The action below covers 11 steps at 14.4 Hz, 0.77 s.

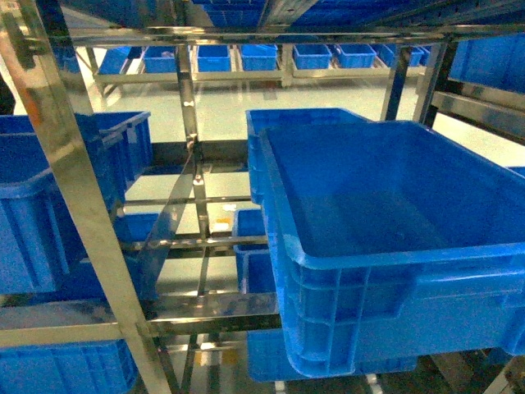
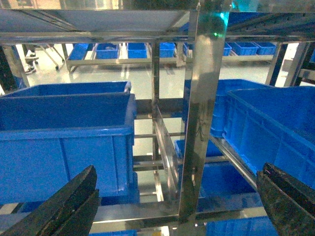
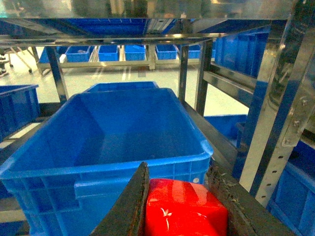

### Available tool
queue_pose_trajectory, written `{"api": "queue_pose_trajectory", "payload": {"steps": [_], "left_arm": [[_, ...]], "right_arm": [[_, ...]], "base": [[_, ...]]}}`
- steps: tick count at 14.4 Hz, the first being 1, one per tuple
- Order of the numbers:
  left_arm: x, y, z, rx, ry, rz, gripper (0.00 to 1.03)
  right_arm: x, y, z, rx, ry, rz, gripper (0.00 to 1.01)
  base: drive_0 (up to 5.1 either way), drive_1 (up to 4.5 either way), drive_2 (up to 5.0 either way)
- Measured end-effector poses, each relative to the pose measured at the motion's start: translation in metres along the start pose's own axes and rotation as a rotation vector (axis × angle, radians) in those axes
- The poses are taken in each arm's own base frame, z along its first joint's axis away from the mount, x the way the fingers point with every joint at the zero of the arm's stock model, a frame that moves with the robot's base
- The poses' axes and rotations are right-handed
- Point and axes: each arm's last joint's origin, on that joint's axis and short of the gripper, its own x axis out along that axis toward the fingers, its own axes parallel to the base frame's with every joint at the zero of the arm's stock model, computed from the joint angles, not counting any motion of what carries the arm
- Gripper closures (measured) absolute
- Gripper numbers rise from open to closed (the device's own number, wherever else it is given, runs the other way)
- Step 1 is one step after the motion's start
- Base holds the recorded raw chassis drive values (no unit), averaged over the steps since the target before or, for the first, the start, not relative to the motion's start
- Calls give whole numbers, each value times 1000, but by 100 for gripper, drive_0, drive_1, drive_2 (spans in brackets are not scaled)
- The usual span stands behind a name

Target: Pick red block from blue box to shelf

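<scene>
While the red block (image 3: 184, 209) is clamped between the two dark jaws of the right gripper (image 3: 183, 206), it is held just before the near rim of a blue ribbed crate (image 3: 113, 147) that is set on a tier of the shelf (image 3: 280, 113). Only the glossy top and front of the block are seen in the right wrist view, with the jaws pressed against both its sides. The same crate (image 1: 394, 238) is shown in the head view on the right, resting on the steel frame, its inside bare of contents as far as can be seen. Neither gripper is caught in the head view. In the left wrist view the left gripper (image 2: 177, 206) is seen with its dark fingers (image 2: 64, 206) spread wide apart, nothing being held between them, and a shiny upright post (image 2: 202, 123) of the shelf stands straight ahead. Another blue crate (image 2: 64, 142) is seated on the left of that post. More blue crates (image 1: 238, 56) are lined on a low rack across the pale floor (image 1: 238, 103) behind. Blue boxes are seen in every view.
</scene>
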Motion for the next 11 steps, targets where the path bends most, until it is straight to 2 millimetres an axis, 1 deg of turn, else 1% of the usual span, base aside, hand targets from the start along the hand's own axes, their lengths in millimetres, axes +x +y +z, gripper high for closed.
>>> {"api": "queue_pose_trajectory", "payload": {"steps": [11], "left_arm": [[0, 0, 1, 0, -7, 0, 5]], "right_arm": [[0, 0, 1, 0, -6, 0, 72]], "base": [[-279, 505, -207]]}}
